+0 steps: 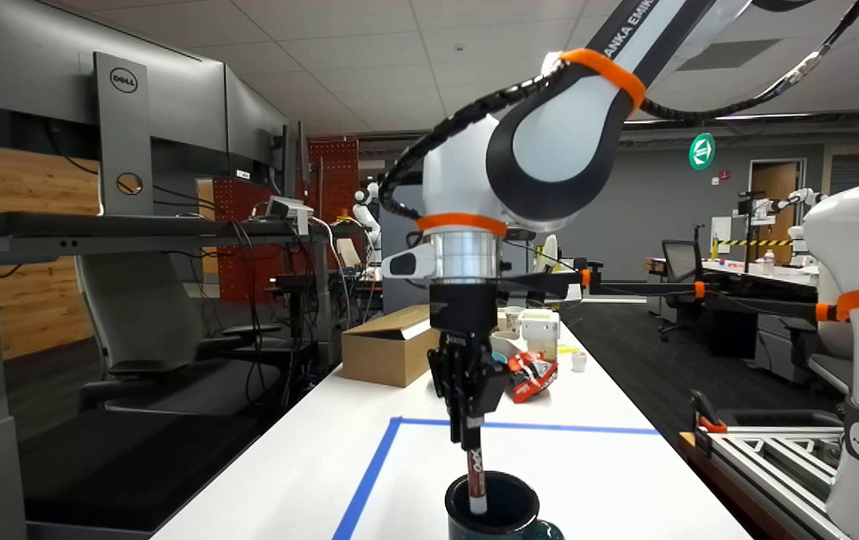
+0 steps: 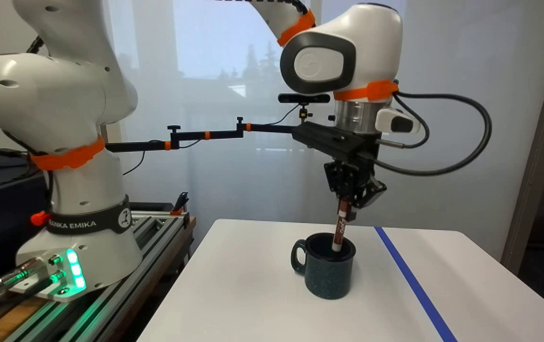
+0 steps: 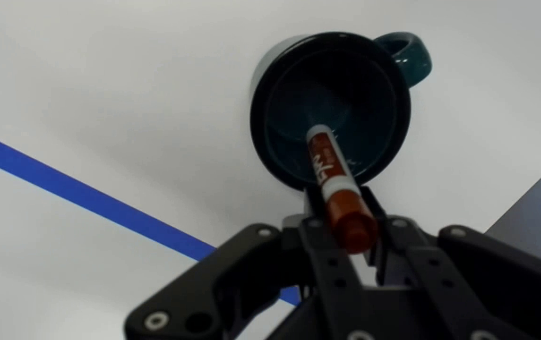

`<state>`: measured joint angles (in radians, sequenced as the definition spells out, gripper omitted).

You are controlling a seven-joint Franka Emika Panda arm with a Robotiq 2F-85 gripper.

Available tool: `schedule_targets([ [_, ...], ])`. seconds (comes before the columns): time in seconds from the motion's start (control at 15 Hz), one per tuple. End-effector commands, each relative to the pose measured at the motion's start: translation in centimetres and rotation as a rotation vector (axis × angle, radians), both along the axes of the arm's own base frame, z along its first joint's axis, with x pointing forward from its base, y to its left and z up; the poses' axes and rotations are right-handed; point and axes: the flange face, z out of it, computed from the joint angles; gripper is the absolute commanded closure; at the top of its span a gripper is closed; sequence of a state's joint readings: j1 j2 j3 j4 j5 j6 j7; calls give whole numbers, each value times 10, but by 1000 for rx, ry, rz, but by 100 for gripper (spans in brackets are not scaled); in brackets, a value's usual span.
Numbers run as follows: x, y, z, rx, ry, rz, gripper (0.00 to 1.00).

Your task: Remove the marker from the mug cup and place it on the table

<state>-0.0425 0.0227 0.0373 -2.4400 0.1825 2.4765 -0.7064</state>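
The marker (image 2: 341, 225) has a dark red label, a white lower end and a red-orange top end. My gripper (image 3: 339, 192) is shut on its upper part and holds it slightly tilted, lower end down. The gripper also shows in both exterior views (image 1: 467, 439) (image 2: 347, 209). The mug cup (image 2: 329, 275) is dark green-black and stands upright on the white table (image 2: 248, 285), right below the gripper. The marker's lower end overlaps the mug's opening in all views. It is just inside the rim.
Blue tape lines (image 2: 414, 280) mark the table beside the mug. Farther along the table stand a cardboard box (image 1: 384, 356), a red bag (image 1: 530, 377), a white box (image 1: 540, 330) and a small white cup (image 1: 578, 361). The robot's base (image 2: 81, 256) stands beside the table.
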Motion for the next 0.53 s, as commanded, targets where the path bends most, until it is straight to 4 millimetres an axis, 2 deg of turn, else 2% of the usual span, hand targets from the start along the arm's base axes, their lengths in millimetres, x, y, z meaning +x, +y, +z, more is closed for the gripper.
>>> schedule_targets([
  [0.0, -18, -16, 60, -22, 10, -86, 95],
  [0.07, -21, -27, 76, -23, 7, -118, 95],
  [0.27, -19, -78, 120, -55, -139, -251, 95],
  [0.4, -13, -109, 133, -46, -232, -326, 95],
  [0.47, -10, -117, 130, -36, -274, -345, 95],
])
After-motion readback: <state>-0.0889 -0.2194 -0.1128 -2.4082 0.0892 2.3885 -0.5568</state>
